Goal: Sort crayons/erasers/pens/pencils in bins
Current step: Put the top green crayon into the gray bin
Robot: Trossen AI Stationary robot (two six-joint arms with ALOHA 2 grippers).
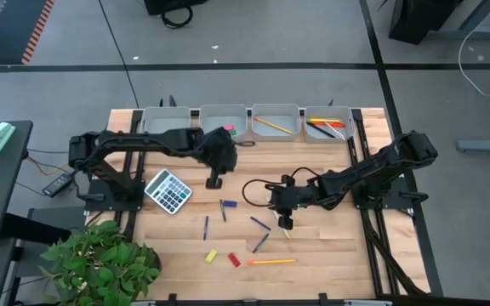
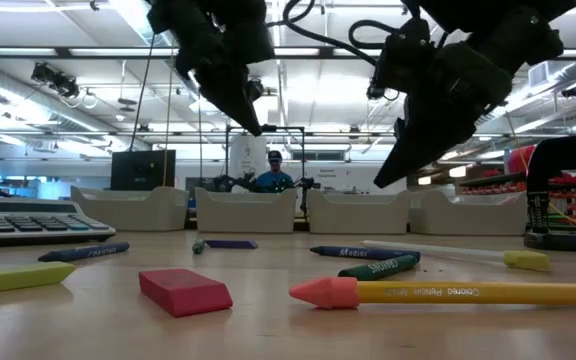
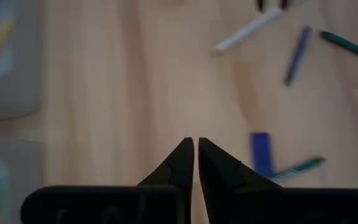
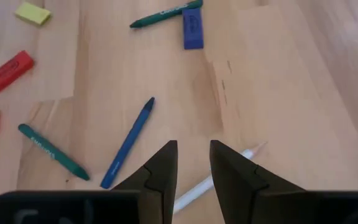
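Left gripper (image 1: 214, 181): mine; hangs over bare wood near the bins, beside the calculator; tips nearly together with a thin slit between them, nothing held.
Right gripper (image 4: 193, 163): mine; low over mid-table; fingers apart, nothing between them; a white pen (image 4: 211, 180) lies on the wood just under the tips.
Bins (image 1: 224, 110): four grey trays in a row at the far edge.
Bin contents: a pink eraser (image 1: 227, 129) in the second from the left; an orange pencil (image 1: 270, 124) in the third; several sticks, yellow, orange and red, in the fourth.
Loose erasers: red eraser (image 4: 10, 70) and yellow eraser (image 4: 33, 12) side by side near the front edge.
Loose pencil (image 1: 270, 262): yellow, pink tip, just beside the red eraser.
Crayons: blue crayon (image 4: 128, 142) and green crayon (image 4: 53, 151), scattered mid-table.
Calculator (image 1: 168, 190): grey, on the left.
Plant (image 1: 100, 263): front left corner.
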